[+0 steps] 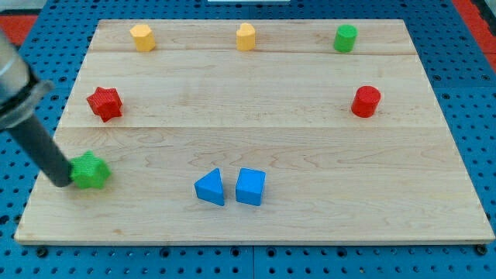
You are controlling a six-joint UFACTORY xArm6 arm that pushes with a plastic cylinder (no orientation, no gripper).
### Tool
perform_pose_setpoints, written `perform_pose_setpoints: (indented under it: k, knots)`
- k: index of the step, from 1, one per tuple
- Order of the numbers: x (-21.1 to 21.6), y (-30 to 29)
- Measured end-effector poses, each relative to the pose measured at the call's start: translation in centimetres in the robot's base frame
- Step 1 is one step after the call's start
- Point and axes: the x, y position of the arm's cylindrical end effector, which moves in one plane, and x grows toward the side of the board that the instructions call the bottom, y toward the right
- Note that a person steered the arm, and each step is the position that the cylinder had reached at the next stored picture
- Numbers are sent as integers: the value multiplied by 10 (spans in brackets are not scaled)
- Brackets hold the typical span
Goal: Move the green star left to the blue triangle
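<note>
The green star lies near the view's left edge of the wooden board, low down. My tip is at the star's left side, touching or almost touching it; the dark rod rises from there toward the view's top left. The blue triangle lies to the star's right, near the view's bottom centre, well apart from the star. A blue cube sits right beside the triangle on its right.
A red star lies above the green star. A yellow hexagon, a yellow block and a green cylinder stand along the view's top. A red cylinder stands at the right.
</note>
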Motion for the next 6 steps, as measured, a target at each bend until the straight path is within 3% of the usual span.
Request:
perform_pose_setpoints:
  k: [1, 2, 3, 4, 5, 6]
  knots:
    - [-26, -21]
    - [-32, 42]
    - [-3, 101]
    - [-8, 58]
    - [43, 37]
    - [50, 68]
